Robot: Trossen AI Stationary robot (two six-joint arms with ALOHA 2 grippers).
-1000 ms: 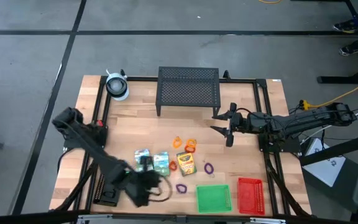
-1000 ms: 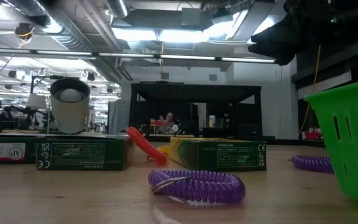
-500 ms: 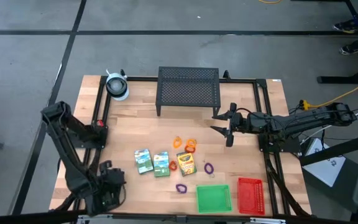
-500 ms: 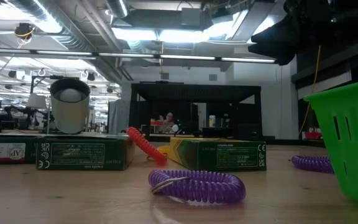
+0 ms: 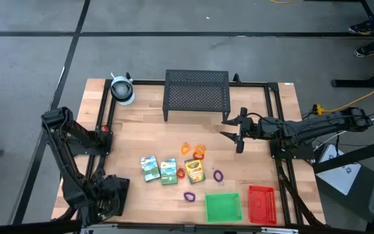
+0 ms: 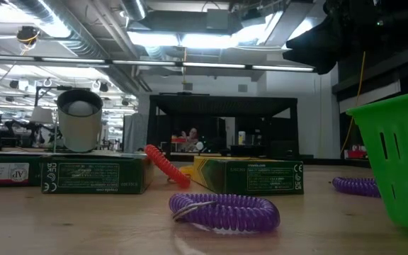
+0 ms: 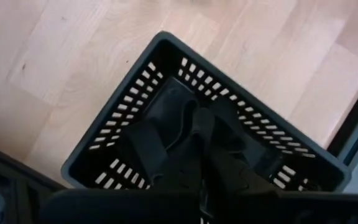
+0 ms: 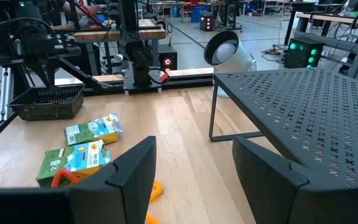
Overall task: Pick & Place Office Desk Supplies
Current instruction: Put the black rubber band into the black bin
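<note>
Item 1, nearest edge, 7 o'clock corner: left gripper (image 5: 112, 198) is hanging over the black tray (image 7: 166, 56), fingers pressed together inside it, gripping nothing visible.
Item 2, 5 o'clock: green tray (image 5: 223, 207) is sitting beside the red tray (image 5: 261, 203), not touching.
Item 3, centre: two green-white card boxes (image 5: 159, 169) are lying side by side; the yellow-green crayon box (image 5: 194, 170) is lying just beside them, purple loops (image 5: 189, 195) and orange loops (image 5: 199, 152) scattered round it.
Item 4, 3 o'clock: right gripper (image 5: 237, 136) is hovering above bare wood, fingers apart and empty.
Item 5, 12 o'clock: black mesh stand (image 5: 197, 93) is standing at the far edge; whitish roll (image 5: 122, 89) is sitting at 11 o'clock.
</note>
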